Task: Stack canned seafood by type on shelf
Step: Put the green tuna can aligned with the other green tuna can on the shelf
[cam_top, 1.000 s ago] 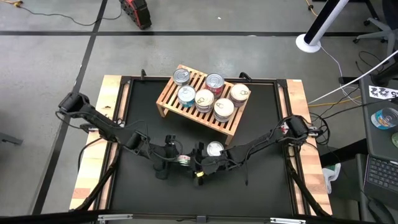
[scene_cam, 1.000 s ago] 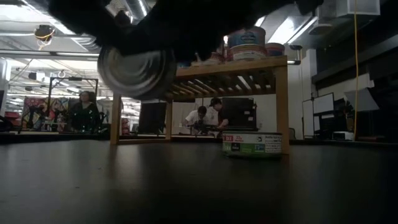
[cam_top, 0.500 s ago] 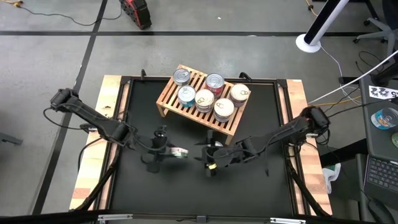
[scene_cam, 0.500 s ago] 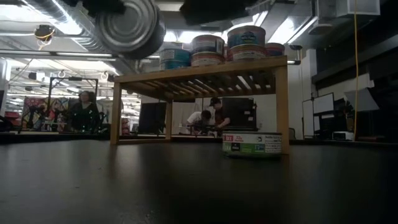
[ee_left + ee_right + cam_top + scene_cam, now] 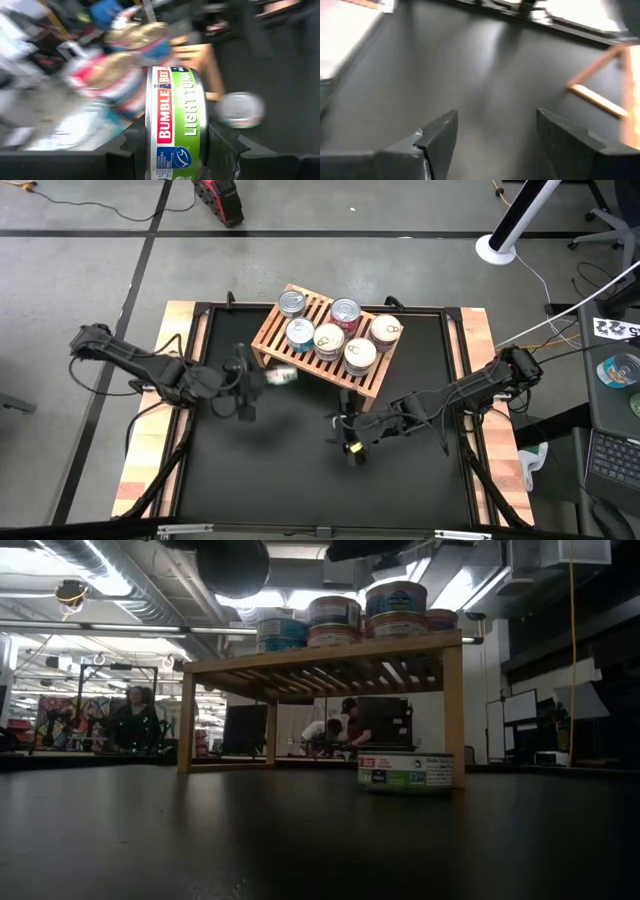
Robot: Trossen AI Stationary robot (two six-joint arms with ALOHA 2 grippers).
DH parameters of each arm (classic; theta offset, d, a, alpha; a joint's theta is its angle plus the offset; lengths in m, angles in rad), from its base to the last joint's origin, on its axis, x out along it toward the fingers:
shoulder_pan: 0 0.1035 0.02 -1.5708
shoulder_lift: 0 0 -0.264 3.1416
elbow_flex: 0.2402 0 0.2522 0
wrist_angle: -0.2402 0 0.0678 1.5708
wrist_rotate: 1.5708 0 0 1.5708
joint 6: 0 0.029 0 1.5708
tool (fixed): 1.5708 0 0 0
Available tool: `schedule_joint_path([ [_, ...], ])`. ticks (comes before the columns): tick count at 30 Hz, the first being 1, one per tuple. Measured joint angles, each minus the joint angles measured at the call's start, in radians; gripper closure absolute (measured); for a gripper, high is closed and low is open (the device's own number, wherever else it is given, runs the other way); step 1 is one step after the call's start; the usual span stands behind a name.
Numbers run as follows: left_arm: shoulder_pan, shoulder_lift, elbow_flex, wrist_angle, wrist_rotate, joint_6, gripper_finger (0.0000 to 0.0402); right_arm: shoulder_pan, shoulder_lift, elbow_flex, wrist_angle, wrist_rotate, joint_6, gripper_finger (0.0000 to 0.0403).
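My left gripper (image 5: 262, 378) hangs in the air just left of the shelf (image 5: 272, 340), shut on a green-labelled tuna can (image 5: 175, 115). The low view shows that can as a dark disc (image 5: 232, 560) high above the table. The wooden slat shelf carries several cans (image 5: 328, 338) on its top. One more green-labelled can (image 5: 405, 770) stands on its base on the black table by the shelf's leg; the left wrist view shows its lid (image 5: 241, 109). My right gripper (image 5: 343, 425) hovers open near the table's middle with nothing between its fingers (image 5: 437, 135). My left gripper pinches the can between its two fingers, one on each flat end (image 5: 146, 145), so the green side label faces back toward the wrist. The fingers come nearly level from the table's left. The can sits on edge in the hold, lifted clear of table and shelf.
The black mat (image 5: 250, 470) has free room in front of and left of the shelf. Wooden table edges (image 5: 150, 440) frame the mat. Under the shelf there is open space between its legs (image 5: 320, 730).
My left gripper has risen with the can and gone toward the table's far edge, up to the shelf's left end, rolling as it went; the can has climbed from low over the table to above shelf-top height. My right gripper has risen and drawn back slightly toward the right.
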Motion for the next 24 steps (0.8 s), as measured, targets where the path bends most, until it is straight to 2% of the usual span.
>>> schedule_joint_path([
  [5, 0.05, -0.04, 0.001, -0.005, -0.171, 0.186, 0.0256, 0.0, 0.0, 0.0, -0.001, -0.161, 0.0, 0.0137],
  [9, 0.106, -0.041, 0.001, -0.01, -0.278, 0.322, 0.0257, 0.0, 0.0, 0.0, 0.002, -0.208, 0.0, 0.0137],
  [12, 0.168, -0.023, 0.001, -0.032, -0.289, 0.373, 0.0258, 0.0, 0.0, 0.0, 0.008, -0.21, 0.0, 0.0137],
  [18, 0.277, 0.034, 0.001, -0.127, -0.288, 0.368, 0.025, 0.0, 0.0, 0.0, 0.009, -0.21, 0.0, 0.0137],
  [24, 0.33, 0.118, 0.001, -0.131, -0.285, 0.377, 0.0254, -0.001, 0.0, 0.0, 0.009, -0.21, 0.0, 0.0137],
])
